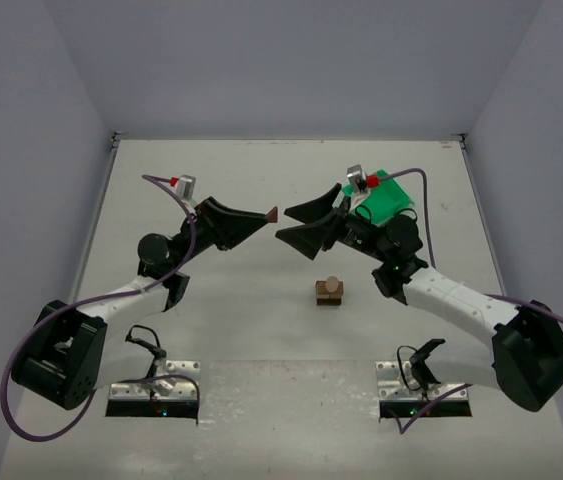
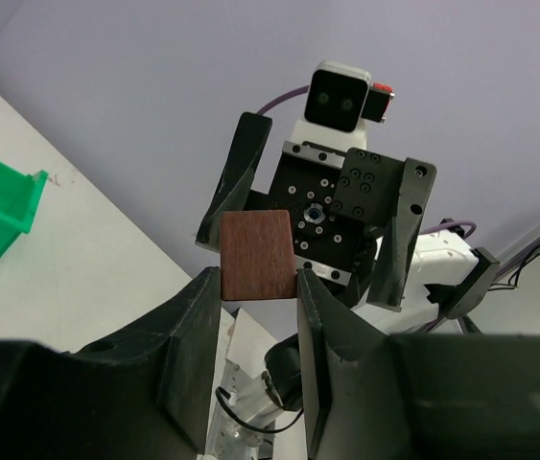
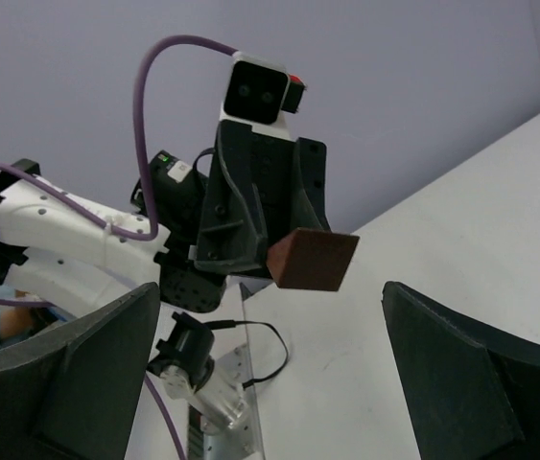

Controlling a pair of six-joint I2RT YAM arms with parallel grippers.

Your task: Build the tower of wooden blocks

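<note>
The left hand (image 1: 261, 215) is squeezing a dark brown block (image 2: 258, 255) between its two fingers. It is holding the block up in the air, above the middle of the worktop (image 1: 241, 320). The right hand (image 1: 284, 223) is spread wide and holding nothing. It is facing the block from just beside it.

The tower (image 1: 330, 291) is sitting on the worktop between the middle and the near edge, a bit toward the right arm's side. It is a small stack, and a round light piece seems to be on top. A green bin (image 1: 389, 196) is sitting near the far right corner.

It looks like the block is being passed from one hand to the other. If the left hand lets go before the right hand is squeezing, the block is going to fall and may bounce away or hit the tower. The left fingers are covering the block's lower part, so the two hands might bump. The top of the tower is small, so a block put down crooked could tip it over.
</note>
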